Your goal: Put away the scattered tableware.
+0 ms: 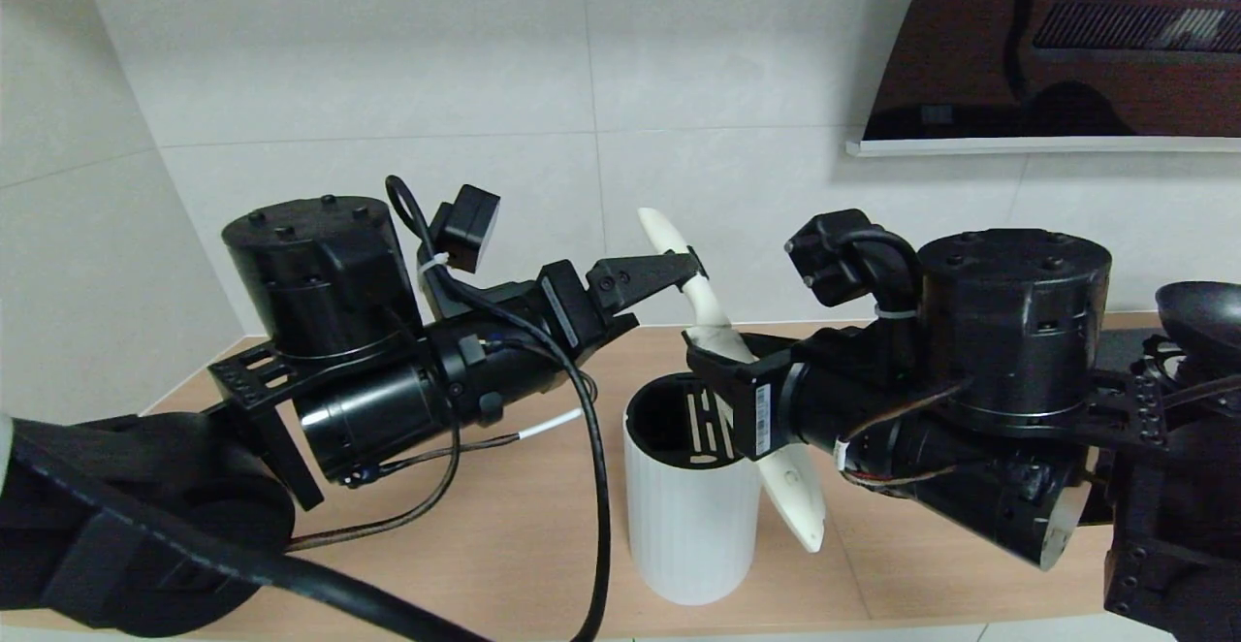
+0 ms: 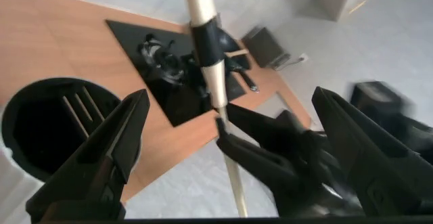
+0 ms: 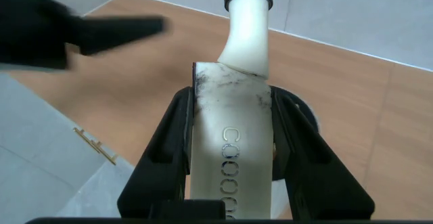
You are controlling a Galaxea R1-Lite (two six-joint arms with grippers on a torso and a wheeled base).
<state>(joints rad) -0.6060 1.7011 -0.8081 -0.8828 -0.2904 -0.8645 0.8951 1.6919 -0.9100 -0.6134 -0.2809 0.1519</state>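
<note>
One item, a white spatula (image 1: 713, 317), is in handling and is not yet stowed. The right tool (image 1: 722, 370) is clamped on the spatula's broad blade and holds it tilted in the air, crossing above the rim of the white holder (image 1: 688, 526), which stands on the table (image 1: 504, 526). The handle rises up and behind the holder. The blade tip hangs low outside the holder's wall, on the right arm's side. The left tool (image 2: 230, 99) stands wide, its fingers on either side of the handle and, as far as can be seen, not touching it. The holder is empty, with thin slots in its bottom. Assessment: stowage of this item is begun but incomplete. Remaining steps are to align one end over the holder's mouth, lower it, and release. Whether further pieces await cannot be told.
</note>
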